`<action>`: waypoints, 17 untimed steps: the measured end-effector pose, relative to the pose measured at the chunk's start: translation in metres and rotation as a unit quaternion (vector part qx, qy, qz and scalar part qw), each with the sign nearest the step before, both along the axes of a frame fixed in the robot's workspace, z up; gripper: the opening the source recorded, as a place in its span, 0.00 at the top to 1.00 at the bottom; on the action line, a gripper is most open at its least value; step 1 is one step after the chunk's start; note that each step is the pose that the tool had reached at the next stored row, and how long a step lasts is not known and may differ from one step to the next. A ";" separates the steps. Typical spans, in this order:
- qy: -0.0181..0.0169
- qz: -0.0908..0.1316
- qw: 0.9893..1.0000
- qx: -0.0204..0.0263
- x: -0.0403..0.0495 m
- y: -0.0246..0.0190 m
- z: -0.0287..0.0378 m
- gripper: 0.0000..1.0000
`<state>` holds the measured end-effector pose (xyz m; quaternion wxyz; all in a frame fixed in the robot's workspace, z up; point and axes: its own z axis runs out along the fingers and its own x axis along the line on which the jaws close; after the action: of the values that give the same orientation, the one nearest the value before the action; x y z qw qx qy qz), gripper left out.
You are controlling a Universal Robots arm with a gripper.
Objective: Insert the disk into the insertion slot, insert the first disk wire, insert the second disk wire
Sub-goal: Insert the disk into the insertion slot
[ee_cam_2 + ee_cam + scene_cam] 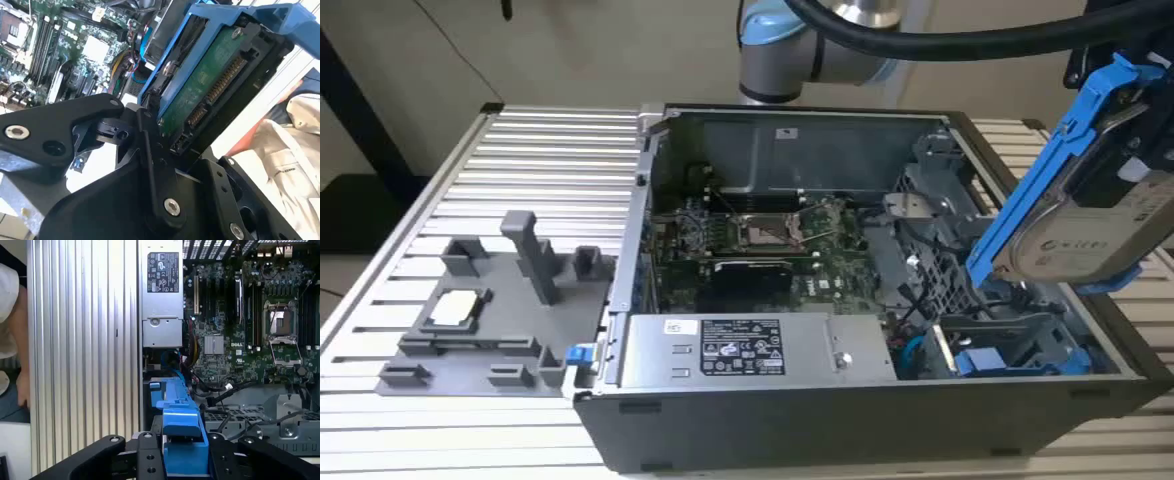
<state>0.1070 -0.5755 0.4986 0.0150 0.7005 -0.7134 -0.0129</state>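
1. Gripper [182,460]: in the first wrist view the black fingers [147,455] are clamped on both sides of the disk's blue carrier. The fingertips are hidden behind it.
2. Disk [1087,225]: in the air at the exterior view's right, steeply tilted, above the case's right end and clear of the slot. Its silver face with a pale label shows, with the blue carrier [1047,150] along its upper edge. Its right side is cut off by the frame edge.
3. In the second wrist view the disk's green board side [210,90] and connector row show. Its lower end is hidden behind the gripper body.
4. Slot [994,335]: dark grey bay at the lower right inside the case, below the disk. There are blue parts inside it, hard to make out.
5. Blue cable [172,365]: runs between the bay area and the power box; its ends are hidden.
6. Power box [734,350]: grey and labelled, along the case's near wall, to the slot's left in the exterior view.
7. Motherboard [761,250]: mid-case, partly hidden by cables.
8. Case [854,430]: open-topped, sitting on the ribbed table [547,140].
9. Grey fixture tray [480,320]: on the table at the exterior view's left, apart from the case.
10. Person's arm [20,385]: at the frame edge beyond the table, mostly cut off.
11. Robot arm [774,50]: behind the case, top of the exterior view, cropped.
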 end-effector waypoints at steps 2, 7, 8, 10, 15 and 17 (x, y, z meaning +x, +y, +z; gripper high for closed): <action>0.000 0.000 1.000 0.000 0.0000 0.0000 0.0000 0.67; 0.000 0.000 1.000 0.000 0.0000 0.0000 0.0000 0.67; 0.000 0.000 1.000 0.000 0.0000 0.0000 0.0000 0.67; 0.000 0.000 1.000 0.000 0.0000 0.0000 0.0000 0.67; 0.000 0.000 1.000 0.000 0.0002 0.0000 -0.0016 0.67; 0.000 0.000 1.000 0.000 0.0009 0.0000 -0.0035 0.67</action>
<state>0.1080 -0.5755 0.4951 0.0151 0.7005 -0.7133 -0.0128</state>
